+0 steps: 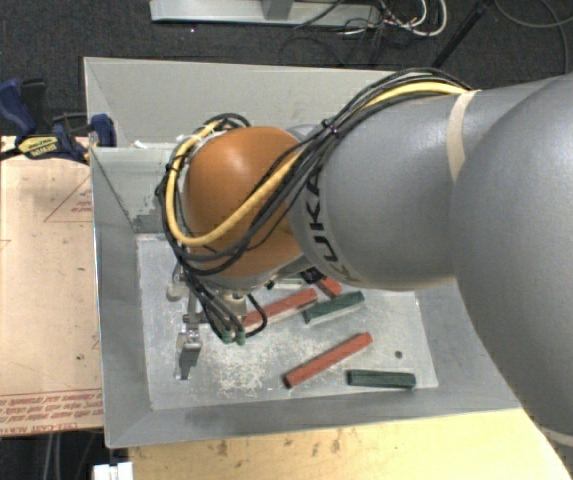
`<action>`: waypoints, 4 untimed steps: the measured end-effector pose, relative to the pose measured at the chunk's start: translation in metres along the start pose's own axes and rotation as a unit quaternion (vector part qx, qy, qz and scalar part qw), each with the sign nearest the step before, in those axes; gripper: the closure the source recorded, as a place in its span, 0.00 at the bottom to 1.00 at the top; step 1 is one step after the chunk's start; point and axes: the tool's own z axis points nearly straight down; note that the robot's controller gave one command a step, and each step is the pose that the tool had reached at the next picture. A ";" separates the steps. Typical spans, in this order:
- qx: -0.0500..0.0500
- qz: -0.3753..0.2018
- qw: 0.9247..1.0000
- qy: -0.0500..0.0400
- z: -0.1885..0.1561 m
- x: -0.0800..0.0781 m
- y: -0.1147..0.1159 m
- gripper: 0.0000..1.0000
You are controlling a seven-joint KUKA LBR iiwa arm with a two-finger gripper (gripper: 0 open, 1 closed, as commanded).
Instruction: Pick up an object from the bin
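Dark floor lies behind the grey metal bin (pixel 116 298), and in the camera view my arm (pixel 446 188) comes in from the right and covers most of the bin's far half. At my wrist sits the round orange cover (pixel 236 193), with black and yellow cables (pixel 181 233) looped over it. Below the cover my gripper (pixel 188 350) hangs over the near left part of the bin, above a bare, scuffed patch of its bottom; whether it is apart or together I cannot tell from this angle. Nearest to it is a long red-brown stick (pixel 288 304), lying just to its right and slanted, with its right end farther back and its left end close under my wrist. Just right of that lies a dark green stick (pixel 333 308), slanted the same way, and a short red-brown piece (pixel 328 288) shows on its far side, beside my arm. Nearer the front, about the middle of the bin, a second red-brown stick (pixel 328 359) lies slanted too, well apart from the gripper. A level green stick (pixel 380 378) lies just beside its near right side.
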 end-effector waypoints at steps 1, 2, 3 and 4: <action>-0.002 0.089 0.996 -0.002 0.100 0.001 -0.018 1.00; -0.002 0.089 0.996 -0.002 0.100 0.001 -0.018 1.00; 0.001 0.084 0.996 0.002 0.052 0.001 -0.022 1.00; -0.001 0.086 0.996 -0.001 -0.022 -0.001 -0.024 0.00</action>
